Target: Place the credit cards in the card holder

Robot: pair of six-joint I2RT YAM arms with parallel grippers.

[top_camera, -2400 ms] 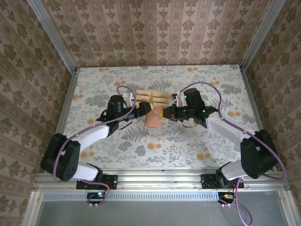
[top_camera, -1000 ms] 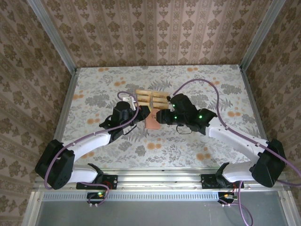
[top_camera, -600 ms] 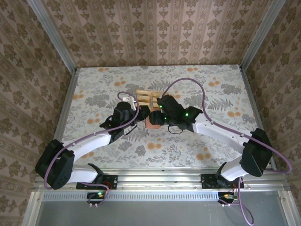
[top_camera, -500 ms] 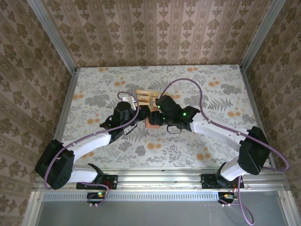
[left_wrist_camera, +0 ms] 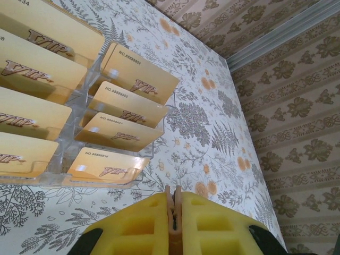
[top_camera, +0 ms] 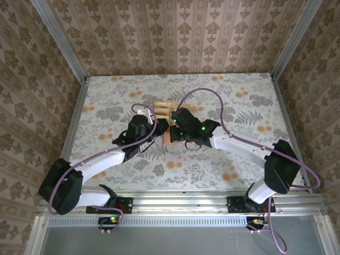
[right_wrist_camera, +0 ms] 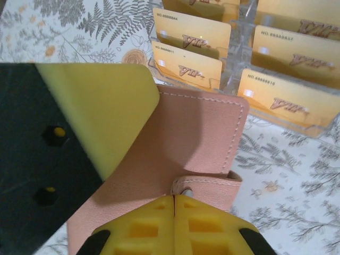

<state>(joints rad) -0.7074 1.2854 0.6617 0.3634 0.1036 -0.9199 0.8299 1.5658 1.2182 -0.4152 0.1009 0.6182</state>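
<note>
The left claw [left_wrist_camera: 173, 206] was clamped on the wallet [right_wrist_camera: 186, 138]. A thin pink edge of leather showed between its two yellow fingers. Seen from the right wrist, one of its pads [right_wrist_camera: 101, 111] lay over the wallet's left side. The right claw [right_wrist_camera: 174, 204] held its fingers pressed together with no gap, the tips right against the wallet's strap [right_wrist_camera: 210, 186]. Whether any leather was caught between them could not be told. The wallet, pink and stitched along its edge, sat between the two claws, directly ahead of the right one. Just beyond it were the cards [left_wrist_camera: 141, 79], gold with "VIP" lettering. They leaned in rows in a clear stand [right_wrist_camera: 237, 53] on the flowered table [left_wrist_camera: 212, 138], ahead and to the left of the left claw.
</note>
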